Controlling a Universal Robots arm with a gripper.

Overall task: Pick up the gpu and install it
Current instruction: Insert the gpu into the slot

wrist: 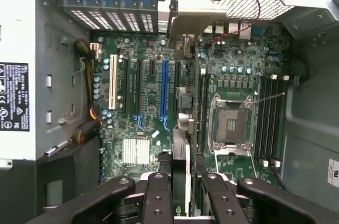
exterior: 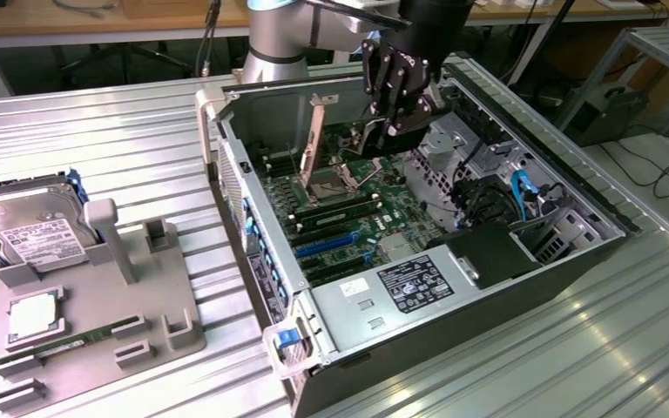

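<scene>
The gpu (wrist: pixel 180 152) hangs edge-on, clamped in the gripper (wrist: pixel 183 181) above the motherboard (wrist: pixel 148 107). The exterior view adds the open case (exterior: pixel 567 187) and a hard drive (exterior: pixel 27 231) well apart.

Green motherboard (wrist: pixel 153 123) with blue slot (wrist: pixel 164 94), black jaws.

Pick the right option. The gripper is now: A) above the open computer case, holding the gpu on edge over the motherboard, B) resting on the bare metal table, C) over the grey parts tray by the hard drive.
A: the gripper hangs over the open case, clamping the gpu edge-on above the motherboard.
</scene>
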